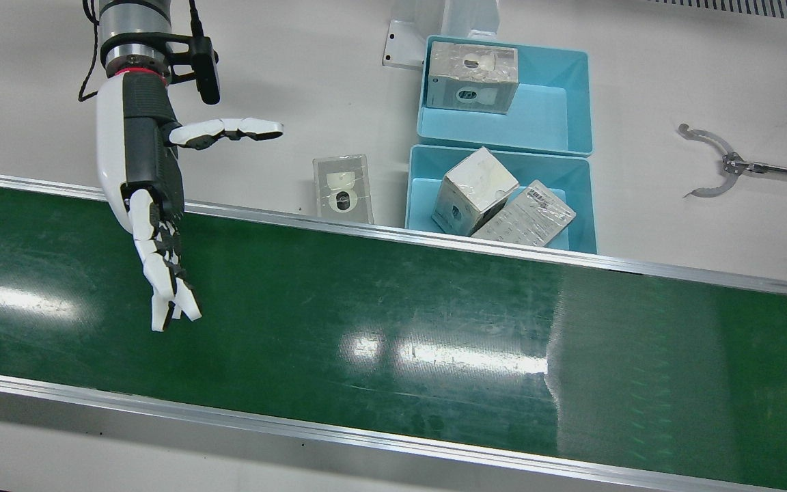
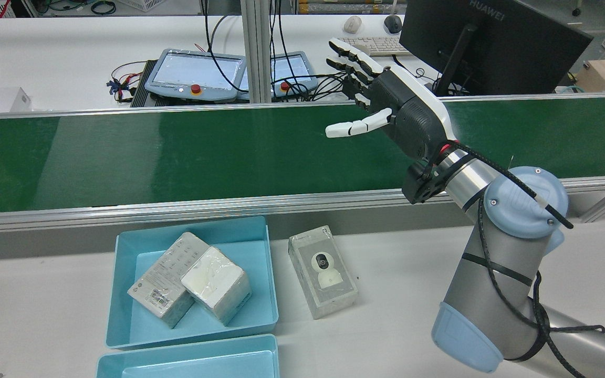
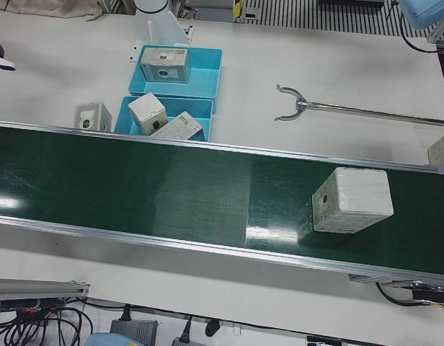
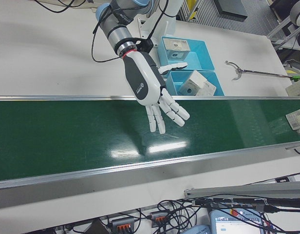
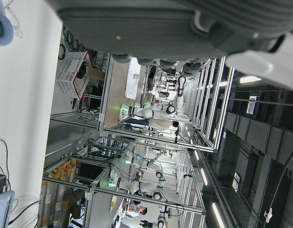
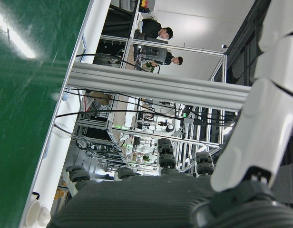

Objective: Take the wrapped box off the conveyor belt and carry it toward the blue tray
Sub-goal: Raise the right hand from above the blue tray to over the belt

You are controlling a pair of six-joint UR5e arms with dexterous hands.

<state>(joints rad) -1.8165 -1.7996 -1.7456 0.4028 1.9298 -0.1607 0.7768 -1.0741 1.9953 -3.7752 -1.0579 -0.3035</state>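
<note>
The wrapped box (image 3: 352, 200) is lying on the green conveyor belt (image 1: 393, 328), well apart from my right hand (image 1: 144, 198), which I am holding over the belt's other end. Its fingers (image 1: 164, 287) are spreading wide and gripping nothing. My left hand (image 5: 184, 28) is open and empty.

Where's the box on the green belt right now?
In the left-front view the wrapped box sits on the belt near that view's right end, far from the right hand, which hovers open over the belt's other end.
</note>
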